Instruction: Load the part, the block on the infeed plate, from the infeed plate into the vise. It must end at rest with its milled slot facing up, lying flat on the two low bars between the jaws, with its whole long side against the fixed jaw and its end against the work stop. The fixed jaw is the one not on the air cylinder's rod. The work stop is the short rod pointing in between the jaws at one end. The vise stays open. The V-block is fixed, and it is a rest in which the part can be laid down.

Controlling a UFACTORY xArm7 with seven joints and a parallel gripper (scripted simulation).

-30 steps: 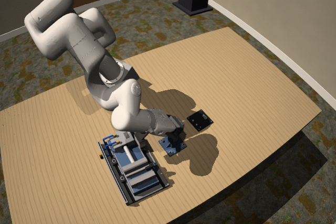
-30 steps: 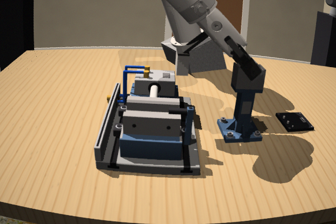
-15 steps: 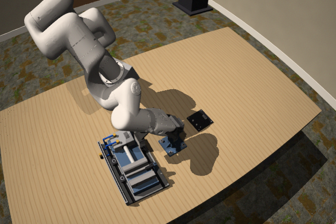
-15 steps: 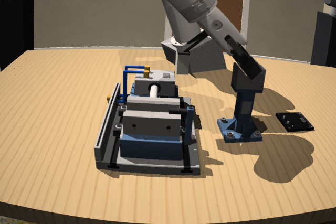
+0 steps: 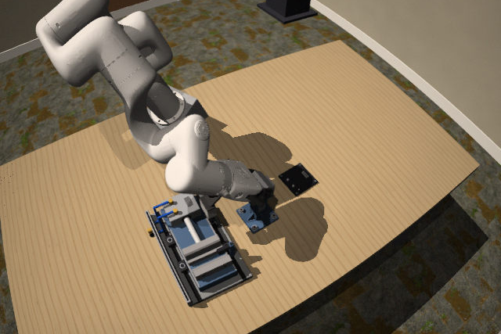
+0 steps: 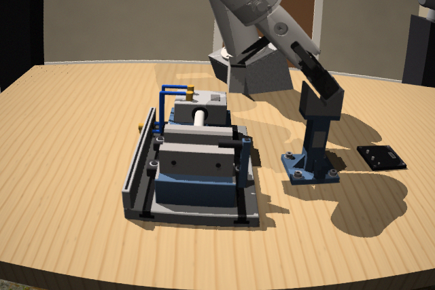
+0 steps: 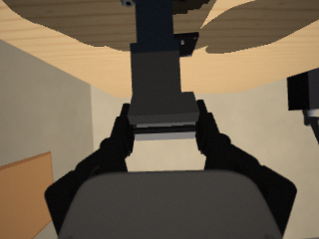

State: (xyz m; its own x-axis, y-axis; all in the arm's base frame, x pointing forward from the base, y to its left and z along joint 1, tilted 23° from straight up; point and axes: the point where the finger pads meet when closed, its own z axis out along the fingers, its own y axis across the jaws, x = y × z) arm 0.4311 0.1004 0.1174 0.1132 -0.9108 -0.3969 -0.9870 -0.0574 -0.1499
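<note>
My gripper [image 7: 163, 112] is shut on the part [image 7: 163, 117], a grey block with a dark groove along the side that faces the camera. I hold it at the notch of the V-block [image 6: 320, 104], a dark head on a blue post, which also shows in the top view [image 5: 258, 217]. The arm reaches down at a slant from the upper left, with the fingers [image 6: 325, 85] in the notch. The fingers hide the part in the top and exterior views. The black infeed plate [image 6: 380, 157] lies bare to the right. The vise [image 6: 196, 153] stands open and holds nothing between its jaws.
The fixed jaw [image 6: 196, 158] is the near one and the moving jaw [image 6: 198, 133] sits on the white cylinder rod [image 6: 199, 116]. The black work stop rod [image 6: 230, 144] points in from the right end. Blue air lines [image 6: 164, 104] rise at the vise's back left.
</note>
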